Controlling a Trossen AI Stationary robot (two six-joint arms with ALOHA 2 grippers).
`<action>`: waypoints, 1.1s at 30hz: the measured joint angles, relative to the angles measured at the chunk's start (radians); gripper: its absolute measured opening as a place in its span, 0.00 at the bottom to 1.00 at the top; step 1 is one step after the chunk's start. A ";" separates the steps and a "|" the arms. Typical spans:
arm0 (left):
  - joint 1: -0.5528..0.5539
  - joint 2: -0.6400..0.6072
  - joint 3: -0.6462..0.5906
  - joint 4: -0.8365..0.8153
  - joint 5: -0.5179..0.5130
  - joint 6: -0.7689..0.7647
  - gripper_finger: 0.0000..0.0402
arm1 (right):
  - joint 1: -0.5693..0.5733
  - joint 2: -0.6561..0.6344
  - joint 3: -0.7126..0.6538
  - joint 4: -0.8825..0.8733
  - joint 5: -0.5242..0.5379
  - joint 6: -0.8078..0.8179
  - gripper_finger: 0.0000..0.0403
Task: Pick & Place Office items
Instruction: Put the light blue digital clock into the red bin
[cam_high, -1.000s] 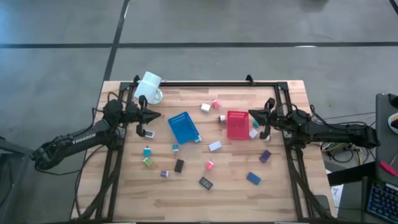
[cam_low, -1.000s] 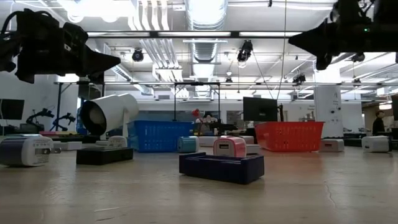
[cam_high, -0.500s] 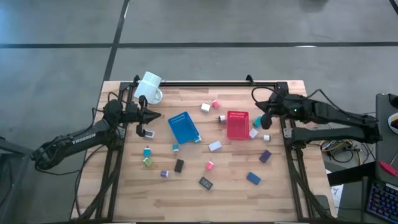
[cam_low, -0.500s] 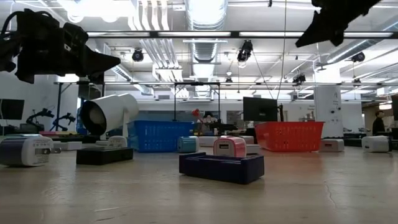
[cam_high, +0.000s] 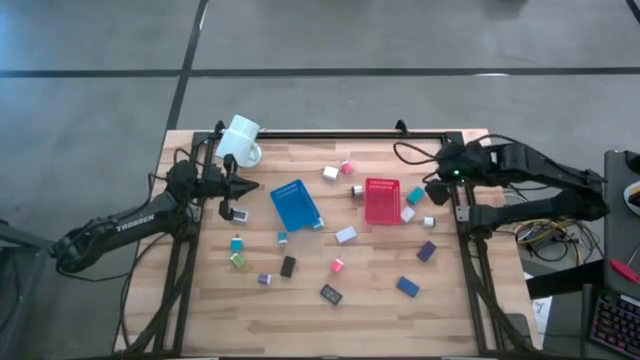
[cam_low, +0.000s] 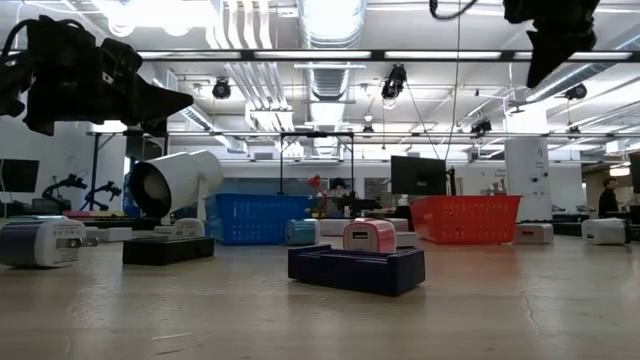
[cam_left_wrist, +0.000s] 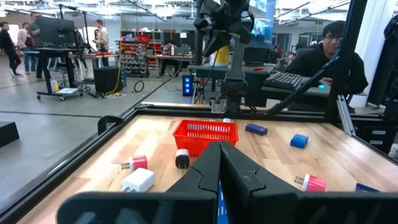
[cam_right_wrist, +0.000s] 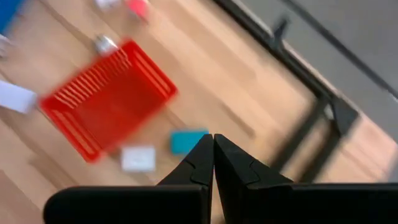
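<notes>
Fingers of both grippers are pressed together, tip against tip, with nothing between them. Left gripper (cam_high: 243, 185) is poised above the left part of the pale wooden plank table (cam_high: 380, 310), near the white ceramic mug (cam_high: 240, 141) lying on its side at the far left corner; right gripper (cam_high: 432, 192) is raised near the table's right edge, just beside the red slatted plastic tray (cam_high: 380, 201). Blue slatted plastic tray (cam_high: 295, 204) lies left of centre, tilted. Small office blocks lie scattered on the wood, none inside either tray: a white block (cam_high: 330, 173) and a pink-and-white block (cam_high: 347, 167) beyond the trays; a teal block (cam_high: 414, 195) and a white block (cam_high: 408, 214) just right of the red tray; a white flat block (cam_high: 346, 235) between the two trays; a dark purple block (cam_high: 427, 251) and a blue block (cam_high: 407, 287) toward the near right; a pink block (cam_high: 338, 265), a black block (cam_high: 288, 266) and a dark rectangular block (cam_high: 330, 294) near the middle; a green block (cam_high: 238, 260) and a teal block (cam_high: 237, 243) at the left. A seated person in dark clothing (cam_left_wrist: 328, 59) shows in the room beyond the table.
</notes>
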 joint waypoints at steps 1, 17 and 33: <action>0.000 0.000 0.000 0.000 0.000 0.003 0.03 | -0.001 0.017 0.012 -0.035 0.010 0.014 0.02; 0.000 0.000 0.000 0.000 0.002 0.003 0.03 | -0.160 0.169 -0.020 -0.060 -0.006 -0.176 0.10; 0.000 0.001 -0.001 0.000 -0.001 0.030 0.03 | -0.311 0.333 -0.200 0.262 -0.167 -0.992 0.54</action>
